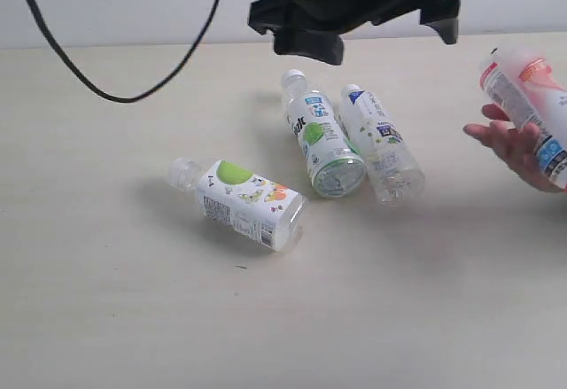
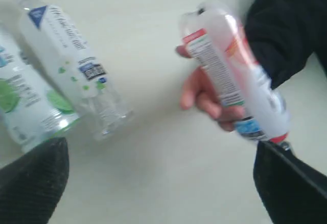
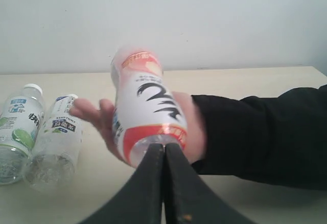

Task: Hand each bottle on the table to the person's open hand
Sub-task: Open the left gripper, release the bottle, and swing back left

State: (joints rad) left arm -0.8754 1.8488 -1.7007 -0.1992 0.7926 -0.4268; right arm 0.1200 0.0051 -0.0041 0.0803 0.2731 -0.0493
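Right hand point(image 3: 164, 150), fingers together, touched the pink-labelled plastic bottle point(image 3: 145, 106) on a person's palm point(image 3: 97, 114); left hand point(image 2: 158, 150) gaped; three clear bottles point(image 1: 241, 198) point(image 1: 321, 141) point(image 1: 381, 145) lay nearby.

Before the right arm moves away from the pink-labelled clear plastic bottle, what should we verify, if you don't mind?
1. Person's open hand under pink-labelled clear plastic bottle: ok.
2. Bottle's weight on palm: cannot tell.
3. Right gripper shut, only touching bottle: ok.
4. Left gripper open, empty: ok.
5. Squarish apple-labelled bottle and two clear round bottles lying on pale beige table, apart from hand: ok.
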